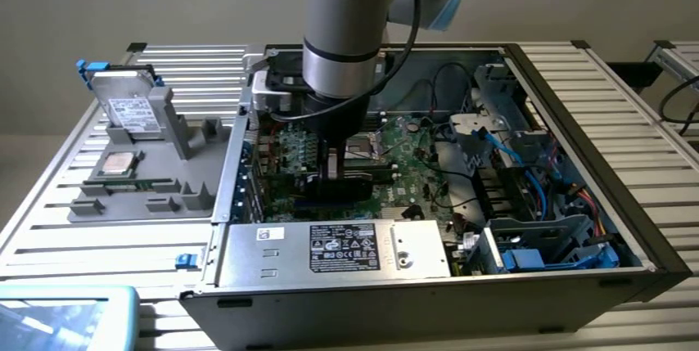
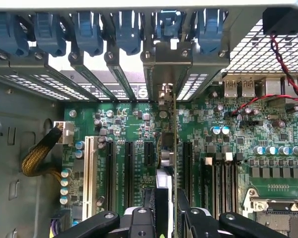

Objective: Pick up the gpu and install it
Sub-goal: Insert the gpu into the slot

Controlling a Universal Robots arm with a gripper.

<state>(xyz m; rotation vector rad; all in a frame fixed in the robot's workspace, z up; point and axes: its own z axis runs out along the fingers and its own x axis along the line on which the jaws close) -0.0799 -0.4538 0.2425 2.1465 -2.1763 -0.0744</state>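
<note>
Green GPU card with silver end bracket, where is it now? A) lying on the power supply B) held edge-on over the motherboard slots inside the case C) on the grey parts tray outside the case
B: in the wrist view the green GPU card stands edge-on between the gripper fingers above the motherboard slots, its silver end bracket against the case's rear slot openings.

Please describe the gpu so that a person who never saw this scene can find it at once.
Look inside the open computer case, at the green motherboard under the arm. The gpu stands on its edge there, gripped by the gripper, its silver bracket meeting the rear slots. The neighbouring slots are empty.
</note>
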